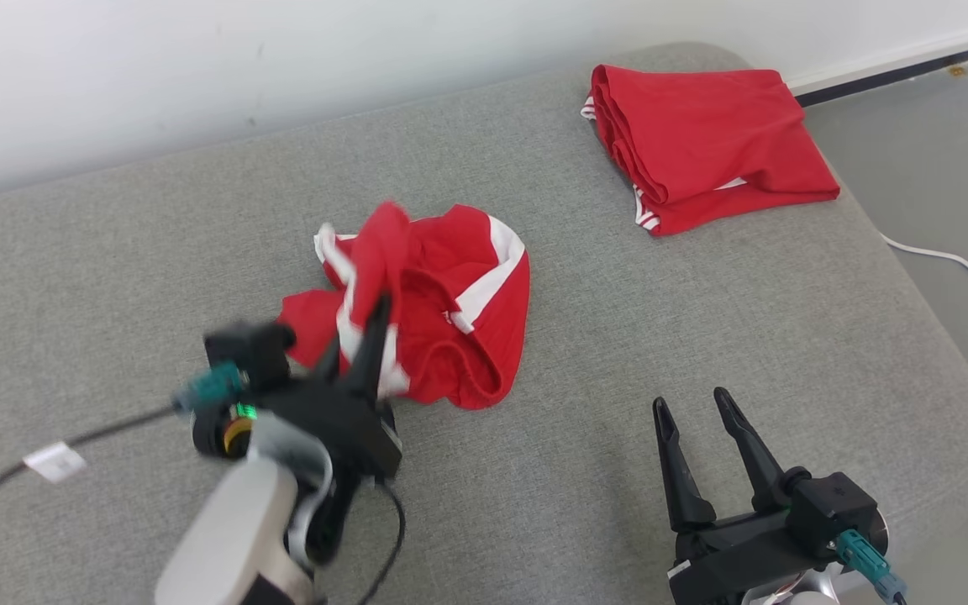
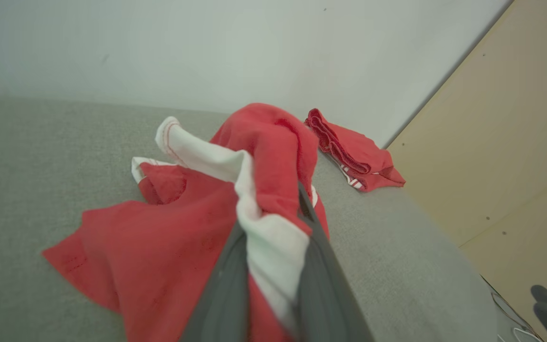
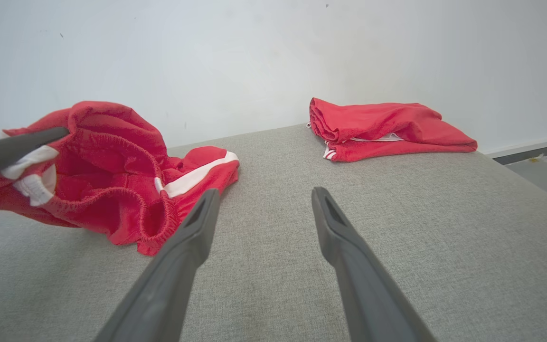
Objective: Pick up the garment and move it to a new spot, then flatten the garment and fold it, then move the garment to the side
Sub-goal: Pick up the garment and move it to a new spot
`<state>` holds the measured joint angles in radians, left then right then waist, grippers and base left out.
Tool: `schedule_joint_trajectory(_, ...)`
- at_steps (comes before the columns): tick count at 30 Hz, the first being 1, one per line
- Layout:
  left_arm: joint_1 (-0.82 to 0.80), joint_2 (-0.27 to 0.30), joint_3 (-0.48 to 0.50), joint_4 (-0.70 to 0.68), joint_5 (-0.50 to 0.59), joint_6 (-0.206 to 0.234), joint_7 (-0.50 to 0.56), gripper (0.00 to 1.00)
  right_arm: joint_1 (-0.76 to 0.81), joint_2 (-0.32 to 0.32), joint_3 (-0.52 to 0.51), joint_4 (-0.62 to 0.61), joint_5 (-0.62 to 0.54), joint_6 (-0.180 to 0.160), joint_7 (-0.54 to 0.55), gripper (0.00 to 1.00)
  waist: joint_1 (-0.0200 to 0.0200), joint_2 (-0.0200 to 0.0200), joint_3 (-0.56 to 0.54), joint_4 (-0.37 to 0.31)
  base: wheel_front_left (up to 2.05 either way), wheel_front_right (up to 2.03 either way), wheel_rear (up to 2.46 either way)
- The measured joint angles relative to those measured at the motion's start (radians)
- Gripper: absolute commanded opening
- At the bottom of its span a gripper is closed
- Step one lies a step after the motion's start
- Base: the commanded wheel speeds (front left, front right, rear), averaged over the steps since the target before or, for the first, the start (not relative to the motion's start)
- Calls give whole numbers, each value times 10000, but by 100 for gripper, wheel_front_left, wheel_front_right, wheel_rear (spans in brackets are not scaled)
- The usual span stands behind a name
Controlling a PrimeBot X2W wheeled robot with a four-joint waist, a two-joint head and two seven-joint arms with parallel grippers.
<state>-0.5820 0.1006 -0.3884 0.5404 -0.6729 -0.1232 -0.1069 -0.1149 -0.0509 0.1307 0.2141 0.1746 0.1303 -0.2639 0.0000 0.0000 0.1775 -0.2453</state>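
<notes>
Garment (image 1: 450,319) of red cloth with white stripes and an elastic waistband sits crumpled near the middle of the grey cushion (image 1: 618,353), a little toward its left edge. One bunched part of it, red with a white band, is raised off the cushion, while the rest of the cloth sags down and rests on the grey fabric. The left tool (image 1: 358,336) is clamped on that raised bunch: in the left wrist view the garment (image 2: 159,247) is pinched between the two dark fingers of the left tool (image 2: 273,223), and the white band runs down between them. From the right wrist view the garment (image 3: 112,190) shows at the left, its waistband opening facing the camera. The right tool (image 1: 690,399) hovers above bare cushion near the front edge, toward the right corner, well apart from the garment, with its jaws spread wide and nothing between them; the right wrist view shows the right tool (image 3: 265,191) the same way. A folded red cloth (image 1: 702,143) with white trim lies at the far right corner of the cushion. Behind the far edge stands a pale wall (image 1: 198,67). Beyond the right edge is grey floor (image 1: 938,168), with a white cable (image 1: 954,265) lying on it.
</notes>
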Motion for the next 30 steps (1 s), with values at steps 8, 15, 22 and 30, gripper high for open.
schedule_joint_trajectory(8,260,40,-786,1243,516,-15,-1078,100,9,0,-50,54,-61,0,0,100,0,0,-88,271,0,0,0)
schedule_joint_trajectory(15,433,570,-318,-217,1480,52,-1547,100,254,0,-42,-35,-31,0,0,100,0,0,-447,678,0,0,0)
schedule_joint_trajectory(22,2227,932,1743,-2286,2834,391,-1557,100,366,2,-240,-165,-163,0,-2,100,0,-1,-756,1132,0,0,0)
schedule_joint_trajectory(30,4397,525,3549,-4326,4696,587,-1555,100,461,2,-454,-332,-297,0,-2,100,0,1,-914,1580,0,0,0)
